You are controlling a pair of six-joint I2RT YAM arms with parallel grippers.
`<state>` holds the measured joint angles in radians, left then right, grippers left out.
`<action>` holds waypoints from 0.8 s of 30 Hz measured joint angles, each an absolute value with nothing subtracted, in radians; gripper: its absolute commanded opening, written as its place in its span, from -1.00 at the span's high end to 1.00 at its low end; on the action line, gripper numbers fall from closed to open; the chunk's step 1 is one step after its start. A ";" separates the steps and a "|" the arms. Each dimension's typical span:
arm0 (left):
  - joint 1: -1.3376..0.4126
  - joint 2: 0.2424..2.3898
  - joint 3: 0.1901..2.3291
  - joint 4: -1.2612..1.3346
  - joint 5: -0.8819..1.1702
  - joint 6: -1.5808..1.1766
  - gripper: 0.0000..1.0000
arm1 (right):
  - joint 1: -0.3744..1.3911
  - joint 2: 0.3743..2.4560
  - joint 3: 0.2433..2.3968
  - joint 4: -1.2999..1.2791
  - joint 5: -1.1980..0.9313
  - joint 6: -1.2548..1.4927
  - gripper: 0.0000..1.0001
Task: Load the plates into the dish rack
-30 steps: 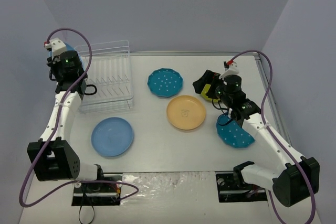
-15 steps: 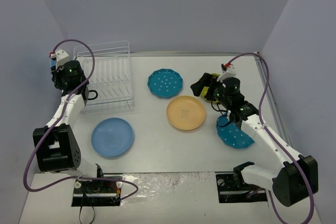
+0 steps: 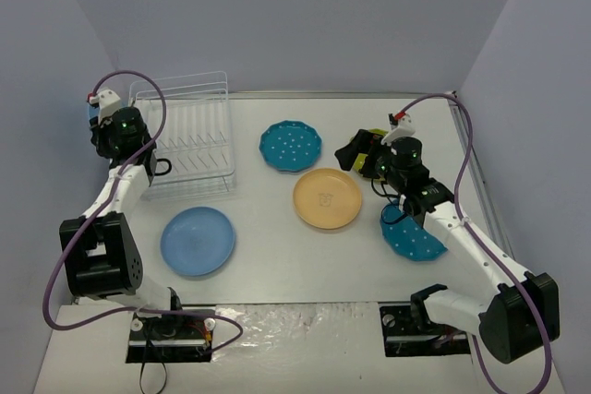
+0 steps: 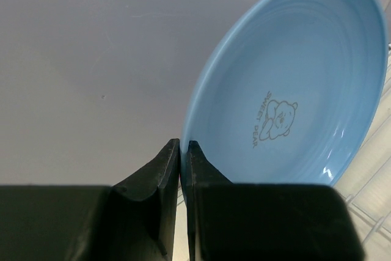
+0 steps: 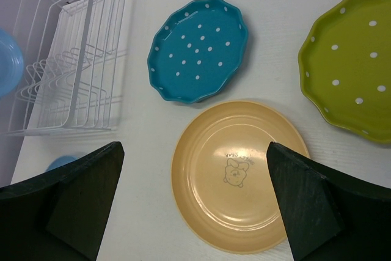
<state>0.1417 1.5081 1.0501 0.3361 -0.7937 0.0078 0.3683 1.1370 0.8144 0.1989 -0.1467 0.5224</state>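
Top external, left arm (image 3: 118, 193) reached out to the dish rack's left side, left pincer (image 4: 181, 145) gripping blue plate (image 4: 293, 90), right pincer (image 5: 194, 148) released

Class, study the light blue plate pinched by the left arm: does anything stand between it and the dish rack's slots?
Nothing loose does. The left gripper holds the light blue plate by its rim just left of the dish rack, whose slots look empty; only the rack's own raised wire side lies between them.

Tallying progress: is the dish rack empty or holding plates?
Empty: the dish rack shows only bare wire slots from above.
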 measured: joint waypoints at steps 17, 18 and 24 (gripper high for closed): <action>0.141 1.491 0.898 0.488 -0.749 -0.020 1.00 | 0.368 1.109 0.776 0.205 -0.146 0.530 -1.00; 0.141 1.488 0.892 0.496 -0.748 -0.022 1.00 | 0.368 1.105 0.775 0.205 -0.146 0.530 -1.00; 0.141 1.460 0.848 0.526 -0.736 -0.035 1.00 | 0.368 1.075 0.758 0.206 -0.146 0.536 -1.00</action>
